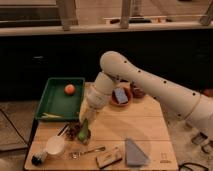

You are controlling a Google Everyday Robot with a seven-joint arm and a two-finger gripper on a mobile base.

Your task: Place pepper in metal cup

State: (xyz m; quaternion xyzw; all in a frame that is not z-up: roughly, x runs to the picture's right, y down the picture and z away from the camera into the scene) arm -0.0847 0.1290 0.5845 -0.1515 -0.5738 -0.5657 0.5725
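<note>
My gripper [87, 121] hangs over the front left of the wooden table [150, 127], pointing down. It is shut on the dark-green pepper [84, 131], which hangs nearly upright below the fingers, its lower end well above the table. The metal cup does not show clearly; it is hidden behind the pepper and my gripper.
A green tray [54, 102] at the left holds an orange fruit [69, 89] and yellowish strips [50, 116]. A white cup [55, 145], a fork [88, 151], a wooden block [109, 157] and a grey cloth [135, 152] lie along the front. A brown bowl [120, 96] stands behind the arm.
</note>
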